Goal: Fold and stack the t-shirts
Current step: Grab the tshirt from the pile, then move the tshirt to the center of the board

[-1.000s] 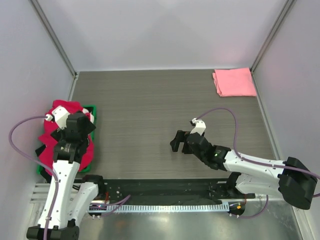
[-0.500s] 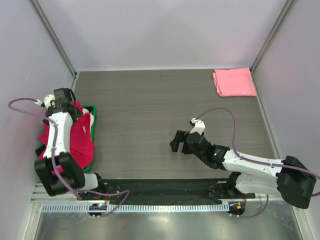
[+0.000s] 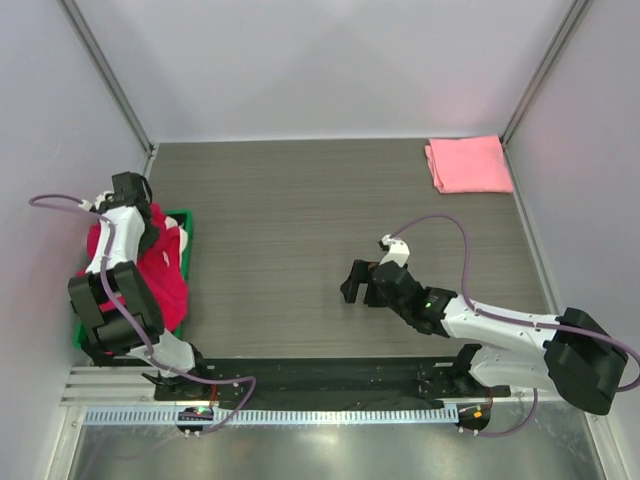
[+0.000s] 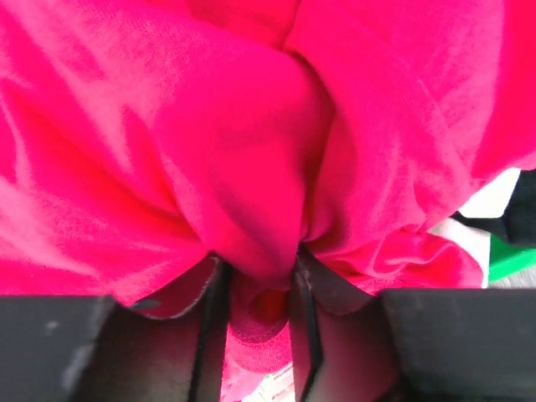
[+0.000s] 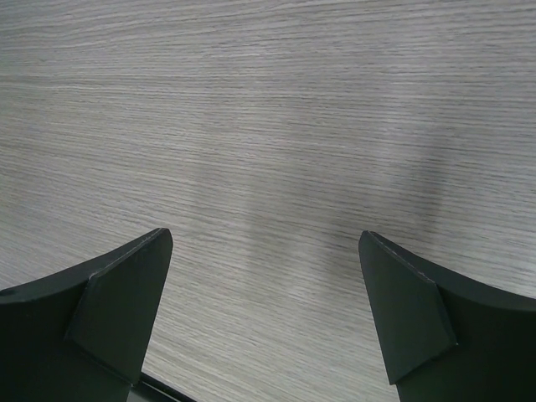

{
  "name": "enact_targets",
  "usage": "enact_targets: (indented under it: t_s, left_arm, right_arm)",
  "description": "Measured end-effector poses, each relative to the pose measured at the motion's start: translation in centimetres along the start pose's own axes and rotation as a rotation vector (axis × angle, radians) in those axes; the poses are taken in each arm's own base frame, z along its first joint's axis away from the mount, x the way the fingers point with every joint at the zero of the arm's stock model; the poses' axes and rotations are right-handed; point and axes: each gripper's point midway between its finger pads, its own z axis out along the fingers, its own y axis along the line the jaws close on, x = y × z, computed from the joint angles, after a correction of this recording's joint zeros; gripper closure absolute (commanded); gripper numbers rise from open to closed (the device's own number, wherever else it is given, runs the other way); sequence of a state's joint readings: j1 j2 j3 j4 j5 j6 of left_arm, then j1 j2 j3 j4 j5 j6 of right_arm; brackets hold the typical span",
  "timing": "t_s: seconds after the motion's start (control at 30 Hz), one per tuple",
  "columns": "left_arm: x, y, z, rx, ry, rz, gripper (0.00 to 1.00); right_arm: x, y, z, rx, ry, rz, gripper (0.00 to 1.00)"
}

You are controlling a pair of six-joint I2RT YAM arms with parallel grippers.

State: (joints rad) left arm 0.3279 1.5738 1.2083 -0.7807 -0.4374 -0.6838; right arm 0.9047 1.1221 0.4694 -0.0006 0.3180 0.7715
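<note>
At about 9 o'clock on the table (image 3: 300, 220), the left gripper (image 4: 255, 280) is reaching down into the green crate (image 3: 187, 222) and pinching a bunched fold of the crimson-red t-shirt (image 3: 160, 278). Its jaws are sitting narrow, with cloth bulging between and around them. The shirt is spilling over the crate's rim. Near the middle of the table, the right gripper (image 3: 356, 283) is hanging with its fingers (image 5: 117, 293) spread wide, gripping nothing and pointing toward 9 o'clock over bare wood grain. Up in the far corner at 1 o'clock, the folded light pink t-shirt (image 3: 468, 164) is lying flat, well apart from both grippers.
</note>
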Motion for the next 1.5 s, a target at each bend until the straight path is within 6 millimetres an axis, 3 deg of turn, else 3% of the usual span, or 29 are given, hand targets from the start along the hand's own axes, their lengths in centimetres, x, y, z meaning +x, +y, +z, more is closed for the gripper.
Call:
enact_targets:
  t_s: [0.13, 0.27, 0.33, 0.47, 0.6, 0.73, 0.83, 0.9, 0.93, 0.97, 1.0, 1.03, 1.1, 1.13, 1.2, 1.3, 1.37, 1.4, 1.47, 1.5]
  left_arm:
    - [-0.8, 0.1, -1.3, 0.027, -0.034, -0.035, 0.82]
    - [-2.9, 0.1, -5.0, 0.099, -0.117, -0.091, 0.95]
    - [-4.6, -0.1, -7.8, 0.156, -0.177, -0.138, 1.0]
    - [-8.1, -0.6, -14.0, 0.295, -0.293, -0.221, 1.0]
    - [-9.7, -2.8, -22.4, 0.523, -0.381, -0.246, 1.0]
    - [-8.3, -6.8, -32.3, 0.832, -0.405, -0.169, 1.0]
    - [-4.4, -10.5, -38.7, 1.06, -0.339, -0.062, 0.96]
    - [-0.4, -12.8, -41.4, 1.162, -0.266, 0.031, 0.7]
    - [1.8, -14.0, -42.0, 1.188, -0.226, 0.086, 0.58]
    - [4.5, -15.4, -42.5, 1.21, -0.177, 0.15, 0.27]
    - [6.8, -16.6, -42.6, 1.222, -0.138, 0.215, 0.14]
    - [9.3, -18.0, -42.4, 1.224, -0.088, 0.275, 0.07]
    - [14.9, -21.0, -41.4, 1.203, 0.011, 0.423, 0.05]
    - [18.3, -22.9, -40.1, 1.167, 0.058, 0.509, 0.04]
    - [24.3, -24.9, -37.0, 1.074, 0.121, 0.663, 0.04]
    - [29.9, -23.8, -32.3, 0.925, 0.171, 0.835, 0.03]
    - [30.2, -22.0, -30.8, 0.865, 0.178, 0.884, 0.04]
    - [29.3, -21.6, -30.6, 0.859, 0.168, 0.875, 0.04]
    - [27.3, -20.8, -30.2, 0.854, 0.148, 0.847, 0.04]
    - [24.2, -19.7, -29.9, 0.853, 0.111, 0.792, 0.04]
  right_arm:
    - [0.0, -0.1, 0.3, 0.008, 0.008, 0.003, 0.0]
    - [0.0, 0.0, 0.5, 0.01, 0.014, 0.005, 0.0]
    - [0.0, -0.1, 0.6, 0.012, 0.015, 0.008, 0.0]
    - [0.0, -0.2, 0.7, 0.015, 0.018, 0.011, 0.0]
    - [-0.3, -0.2, 0.7, 0.015, 0.013, 0.019, 0.0]
    - [-1.8, 0.2, -0.6, -0.02, -0.05, 0.056, 0.0]
    - [-3.9, 0.1, -3.0, -0.063, -0.159, 0.111, 0.0]
    - [-5.6, -0.5, -5.1, -0.071, -0.238, 0.15, 0.0]
    - [-6.4, -0.8, -6.1, -0.069, -0.275, 0.171, 0.0]
    - [-7.2, -1.3, -7.3, -0.058, -0.307, 0.192, 0.0]
    - [-8.1, -1.8, -8.6, -0.044, -0.337, 0.209, 0.0]
    - [-9.0, -2.0, -9.9, -0.044, -0.366, 0.226, 0.0]
    - [-10.8, -2.1, -12.7, -0.058, -0.419, 0.254, 0.0]
    - [-11.7, -2.1, -14.0, -0.069, -0.441, 0.267, 0.0]
    - [-13.2, -1.7, -16.4, -0.09, -0.464, 0.276, 0.0]
    - [-13.9, -0.5, -17.8, -0.112, -0.424, 0.255, 0.0]
    - [-12.6, 0.5, -15.5, -0.068, -0.313, 0.206, 0.01]
    - [-11.3, 0.9, -13.7, -0.037, -0.239, 0.178, 0.01]
    - [-8.3, 0.8, -10.7, 0.022, -0.108, 0.133, 0.0]
    - [-6.6, 0.4, -9.2, 0.06, -0.044, 0.11, 0.0]
